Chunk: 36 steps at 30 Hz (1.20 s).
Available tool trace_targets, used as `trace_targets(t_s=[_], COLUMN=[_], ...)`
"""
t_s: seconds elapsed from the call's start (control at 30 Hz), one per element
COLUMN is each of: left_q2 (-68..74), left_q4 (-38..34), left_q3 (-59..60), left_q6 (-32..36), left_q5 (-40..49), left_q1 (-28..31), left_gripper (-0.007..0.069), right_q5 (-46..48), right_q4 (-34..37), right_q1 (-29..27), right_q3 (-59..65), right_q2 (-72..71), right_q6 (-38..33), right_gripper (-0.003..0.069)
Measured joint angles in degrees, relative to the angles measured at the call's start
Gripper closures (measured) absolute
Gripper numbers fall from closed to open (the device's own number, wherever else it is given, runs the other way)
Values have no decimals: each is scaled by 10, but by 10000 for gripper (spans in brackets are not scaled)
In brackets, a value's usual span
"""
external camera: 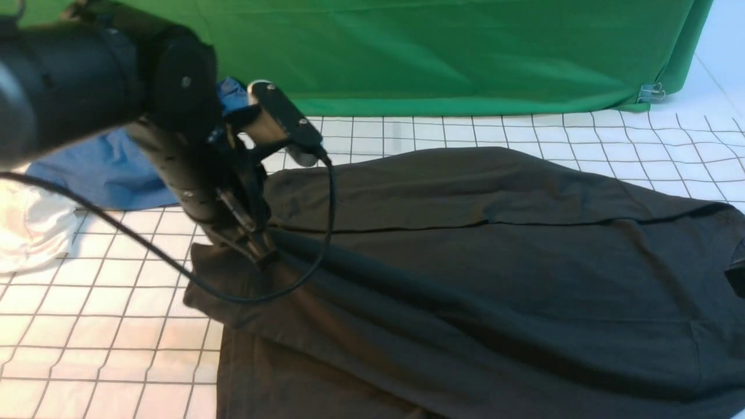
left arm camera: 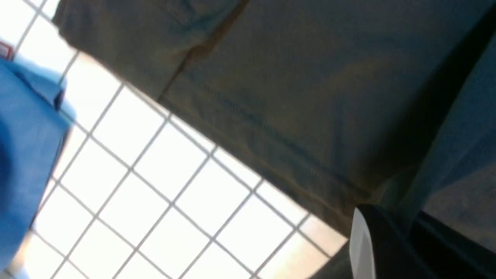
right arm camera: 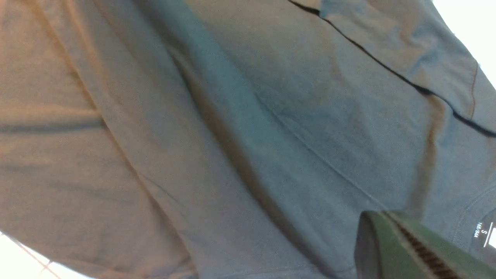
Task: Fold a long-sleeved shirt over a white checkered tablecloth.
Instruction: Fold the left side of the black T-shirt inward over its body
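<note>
The long-sleeved shirt, almost black, lies spread over the white checkered tablecloth. My left gripper reaches down at the shirt's left edge and is shut on a pinch of its fabric; a taut ridge of cloth runs rightward from it. In the left wrist view the closed gripper sits among dark folds of the shirt, next to the tablecloth. In the right wrist view my right gripper has its jaws pressed together above the shirt, holding none of it, near the white neck label.
A blue shirt lies at the back left, close behind the left arm, and also shows in the left wrist view. A white garment is bunched at the left edge. The green backdrop cloth hangs behind, held by a clip.
</note>
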Motion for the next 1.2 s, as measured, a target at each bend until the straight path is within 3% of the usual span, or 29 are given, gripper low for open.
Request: trace_targets(t_s=[0.17,0.43,0.6,0.7,0.83,0.93,1.1,1.2], left_q2=[22,33,43,44,44,44,44,44], left_q4=[-14,-14,-14,-14,-14,-14,-14,19], left_q3=[-4,-6,-7,-7,-7,-7,-7,-8], left_q6=[5,5,-11,-12,-12,-12,-21,-85], left_q5=[5,-1,-5,-5,-5,-5,-12,-42], left_q1=[0,0,0,0,0,0,2,2], left_gripper=[639,582,568,566,566,566,566,552], right_q5=[0,20,17,5,-2,-2,-12,-42], right_q4=[-17,-190,-225,-223,-128,-65,-40,-36], right_q1=[0,0,-27,-63,-158,-196,-186,-169], right_q3=[0,12,31,32,2,-25,-44,-46], right_q2=[0,42,110,137,200,243,273,273], right_q6=[5,157,208,212,131,68,26,26], right_gripper=[636,648,648,648,648,648,645,632])
